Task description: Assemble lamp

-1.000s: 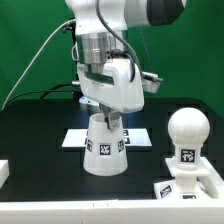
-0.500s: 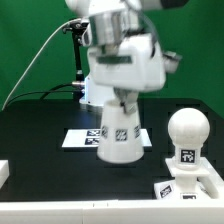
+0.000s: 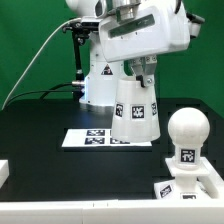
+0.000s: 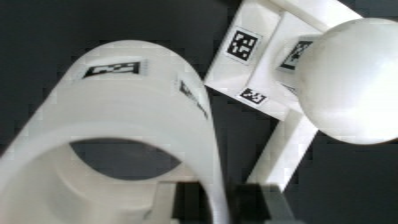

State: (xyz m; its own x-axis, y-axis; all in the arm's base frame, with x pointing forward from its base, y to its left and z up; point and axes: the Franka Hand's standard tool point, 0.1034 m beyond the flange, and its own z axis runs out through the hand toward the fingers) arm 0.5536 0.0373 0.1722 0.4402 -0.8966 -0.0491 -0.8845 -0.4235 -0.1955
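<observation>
The gripper [image 3: 133,70] grasps the shade [image 3: 134,108] by its narrow upper rim and holds it in the air, clear of the black tabletop [image 3: 40,140] and in front of the marker board [image 3: 90,137]. The wrist view confirms the hold: one finger sits inside the shade's opening and the other outside its wall, so the grip is a pinch on a thin, smooth edge. The shade hangs slightly tilted, its wide mouth facing down. The bulb [image 3: 187,132] stands upright in the base [image 3: 192,183] near the exterior view's lower right corner, beside the shade but apart from it, and somewhat lower.

The main risk is a collision. The shade's wide lower edge appears to hang lower than the top of the bulb's ball head, so a sideways move toward the bulb without more lift would likely strike the ball and could tip or shove the base, which seems to rest loose on the tabletop.

A second risk lies in the pinch itself. With such a large part held on one side of the rim only, the shade could swing or pivot between the fingers [image 4: 183,200] during a quick move, and a tilted shade would come down off-centre and catch its rim on the ball instead of passing over it.

A third is slipping: the matte plastic wall offers little to hold, and any knock against the bulb could pull the shade free.
</observation>
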